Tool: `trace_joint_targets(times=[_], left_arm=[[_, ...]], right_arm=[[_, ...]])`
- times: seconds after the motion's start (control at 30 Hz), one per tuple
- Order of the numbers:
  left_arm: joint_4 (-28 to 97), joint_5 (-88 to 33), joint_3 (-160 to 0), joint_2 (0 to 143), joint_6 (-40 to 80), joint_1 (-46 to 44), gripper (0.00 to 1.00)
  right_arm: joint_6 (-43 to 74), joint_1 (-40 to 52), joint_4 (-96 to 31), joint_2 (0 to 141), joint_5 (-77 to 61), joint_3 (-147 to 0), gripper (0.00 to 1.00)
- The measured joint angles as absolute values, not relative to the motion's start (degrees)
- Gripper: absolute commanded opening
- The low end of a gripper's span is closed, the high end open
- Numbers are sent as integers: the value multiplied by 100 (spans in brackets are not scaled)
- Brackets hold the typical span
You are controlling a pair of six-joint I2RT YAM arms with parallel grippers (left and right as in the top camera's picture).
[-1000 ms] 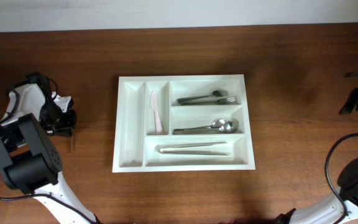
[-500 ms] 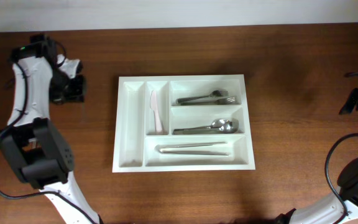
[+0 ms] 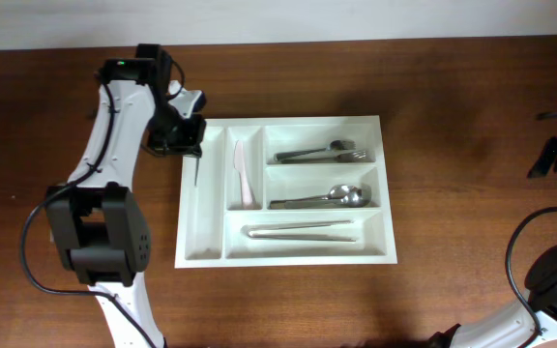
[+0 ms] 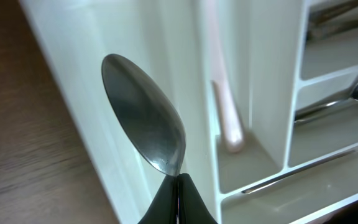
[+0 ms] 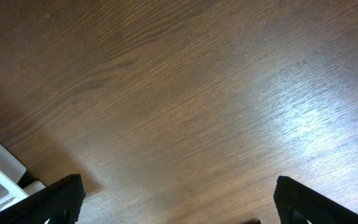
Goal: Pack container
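Left tool (image 3: 177,135) is clamped on a spoon (image 4: 145,130), gripping near the neck. The bowl sticks out ahead of the fingertips and the handle end is hidden. It's airborne at the tray (image 3: 288,122)'s far-left corner, with the bowl over the outer wall and the leftmost slot (image 3: 201,222), and isn't touching the tray from what I can see. The spoon's long axis runs along that slot, parallel to the knife (image 3: 243,174) one slot over. The stored spoons (image 3: 322,198) sit in the middle slot on the right arm's side and lie crosswise to the held one. Key relation: if it's meant to join them, the target is sideways from the tool across two dividers, and the wrist needs roughly a quarter turn. If the bare leftmost slot is the target, it's already lined up and only needs to come down. Can't tell which is intended. The left arm is much nearer. The right tool (image 5: 182,205) has its fingers apart and holds nothing, parked over bare counter (image 3: 453,97) well clear of the tray. Counts: 1 tray with 5 slots, 1 held spoon, 1 knife, 2 forks (image 3: 322,152), what looks like 2 stored spoons nested together, and 2 long metal pieces (image 3: 298,231) in the near slot, type unclear.
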State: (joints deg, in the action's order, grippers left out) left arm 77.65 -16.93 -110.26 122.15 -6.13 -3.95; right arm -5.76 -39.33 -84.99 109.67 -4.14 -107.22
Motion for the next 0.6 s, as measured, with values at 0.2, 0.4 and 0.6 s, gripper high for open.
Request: trace_joint_targets(times=[0.2,0.4,0.6], left_arm=[[7717,-1605,-11026,12215,-473,-567,3],[7712,-1546,-11026,12215,-349,-572,24],[7712,-1538,-11026,12215,-338,-572,29]], right_arm=[[-574,-3933,-8499,10967,-414,-10722,99],[-576,-3933,-8499,10967,-414,-10722,99],[-572,-3933,-8499,10967,-414,-10722,99]])
